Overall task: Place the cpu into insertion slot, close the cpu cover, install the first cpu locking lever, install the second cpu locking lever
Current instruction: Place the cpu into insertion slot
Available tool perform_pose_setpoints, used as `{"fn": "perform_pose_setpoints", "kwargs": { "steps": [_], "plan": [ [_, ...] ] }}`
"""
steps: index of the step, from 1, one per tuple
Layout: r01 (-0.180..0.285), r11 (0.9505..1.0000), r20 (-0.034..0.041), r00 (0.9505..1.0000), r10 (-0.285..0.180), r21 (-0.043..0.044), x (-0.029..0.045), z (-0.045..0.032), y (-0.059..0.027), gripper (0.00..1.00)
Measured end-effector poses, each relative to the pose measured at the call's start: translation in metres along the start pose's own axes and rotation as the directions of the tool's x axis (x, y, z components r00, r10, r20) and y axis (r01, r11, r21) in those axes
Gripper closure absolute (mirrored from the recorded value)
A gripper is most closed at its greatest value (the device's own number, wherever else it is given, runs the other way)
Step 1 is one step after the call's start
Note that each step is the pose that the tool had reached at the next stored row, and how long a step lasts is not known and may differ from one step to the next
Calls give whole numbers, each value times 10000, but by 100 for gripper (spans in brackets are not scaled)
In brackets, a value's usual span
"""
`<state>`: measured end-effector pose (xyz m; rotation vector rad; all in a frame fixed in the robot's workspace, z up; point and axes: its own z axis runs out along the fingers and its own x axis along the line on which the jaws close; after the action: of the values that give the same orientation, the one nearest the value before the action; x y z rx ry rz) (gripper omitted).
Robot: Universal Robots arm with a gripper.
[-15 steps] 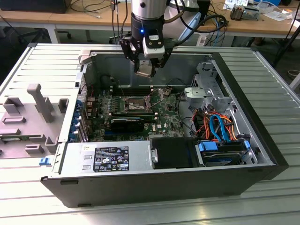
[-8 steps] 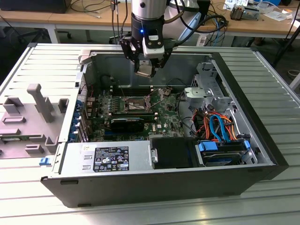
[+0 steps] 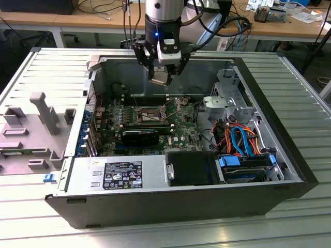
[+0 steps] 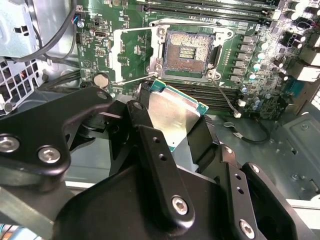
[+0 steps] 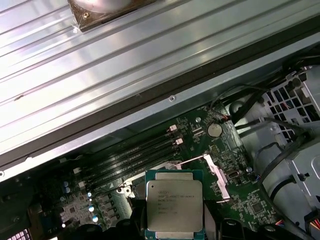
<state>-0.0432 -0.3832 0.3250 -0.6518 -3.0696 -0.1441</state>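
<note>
The jaws grip the cpu (image 4: 172,117) above the open insertion slot (image 4: 187,52); it needs holding level, corners squared to that slot

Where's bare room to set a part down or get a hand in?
Bare ribbed table on the exterior view's right of the case, plus the strip in front of it. The exterior view's left holds a grey fixture. Inside it's crowded: the tool holds the cpu over the board, cables by the drive cage.
</note>
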Motion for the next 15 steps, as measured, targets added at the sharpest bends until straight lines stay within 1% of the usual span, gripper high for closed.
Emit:
{"fn": "perform_pose_setpoints", "kwargs": {
  "steps": [15],
  "plan": [
    [-189, 9998, 17, 9998, 189, -3, 0, 9, -1, 45]
  ]
}}
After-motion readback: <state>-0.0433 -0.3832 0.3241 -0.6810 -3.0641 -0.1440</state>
